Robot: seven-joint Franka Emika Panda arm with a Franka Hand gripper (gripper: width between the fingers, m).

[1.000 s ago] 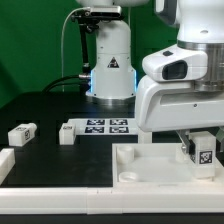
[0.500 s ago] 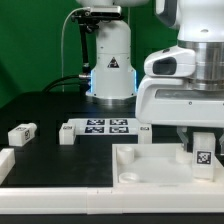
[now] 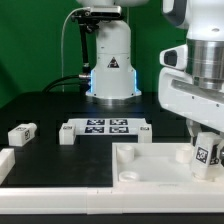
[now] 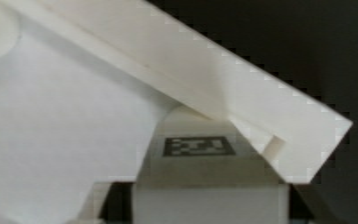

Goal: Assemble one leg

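My gripper (image 3: pixel 206 140) is shut on a small white leg (image 3: pixel 207 153) with a black-and-white tag. It holds the leg upright at the near right corner of the large white square panel (image 3: pixel 150 168), at or just above a corner socket. I cannot tell whether the leg touches the panel. In the wrist view the leg (image 4: pixel 202 150) fills the space between the dark fingers (image 4: pixel 123 200), with the panel's raised wall (image 4: pixel 247 85) right beside it. Other loose legs lie at the exterior view's left: one (image 3: pixel 22 132), another (image 3: pixel 67 134) and a third (image 3: pixel 5 160).
The marker board (image 3: pixel 105 126) lies behind the panel in the middle of the dark table. The arm's base (image 3: pixel 110 60) stands at the back with a cable to its left. A low white rail (image 3: pixel 60 190) runs along the front edge.
The arm's body has shifted toward the exterior view's right and turned. The leg in the gripper has stayed at the panel's corner, now slightly tilted.
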